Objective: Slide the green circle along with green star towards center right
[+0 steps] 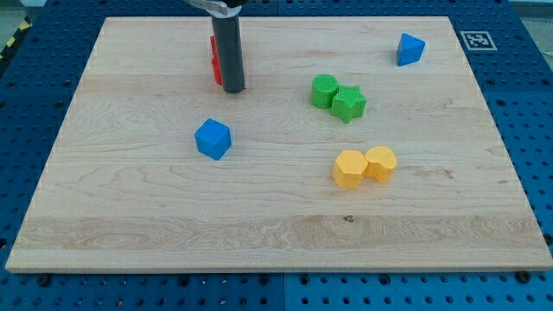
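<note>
A green circle and a green star sit touching each other a little above and to the right of the middle of a pale wooden worktop, the circle on the view's left and the star tucked against its lower right side. Below them lie two yellow blocks, also touching, and a blue block rests near the view's top right corner. Another blue block sits left of centre. There is no claw on this arm, so nothing is held; it ends in a dark upright rod, and my tip rests on the board well to the left of the green pair, just in front of a red block that the rod partly hides. To push well, the tip probably needs to come in against the circle's left side, level with the pair's shared middle, so both slide rightward together. An off-centre push could split them, and drifting downward risks nudging the yellow blocks.
</note>
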### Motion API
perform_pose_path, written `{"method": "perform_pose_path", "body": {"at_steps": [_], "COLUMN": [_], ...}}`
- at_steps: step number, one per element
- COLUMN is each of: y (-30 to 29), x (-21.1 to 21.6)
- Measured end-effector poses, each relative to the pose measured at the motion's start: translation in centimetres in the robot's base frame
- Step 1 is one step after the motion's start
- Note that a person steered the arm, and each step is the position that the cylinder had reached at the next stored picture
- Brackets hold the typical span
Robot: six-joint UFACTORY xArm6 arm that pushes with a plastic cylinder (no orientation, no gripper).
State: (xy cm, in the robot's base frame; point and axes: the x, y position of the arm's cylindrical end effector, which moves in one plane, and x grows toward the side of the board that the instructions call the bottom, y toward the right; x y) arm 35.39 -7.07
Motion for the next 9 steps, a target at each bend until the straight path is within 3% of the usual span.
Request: {"method": "perform_pose_path", "body": {"at_steps": [3, 5, 8, 9], "y": [0.6, 9.2, 17.3, 18.8], "x": [-2.6, -0.9, 3.4, 2.7]}}
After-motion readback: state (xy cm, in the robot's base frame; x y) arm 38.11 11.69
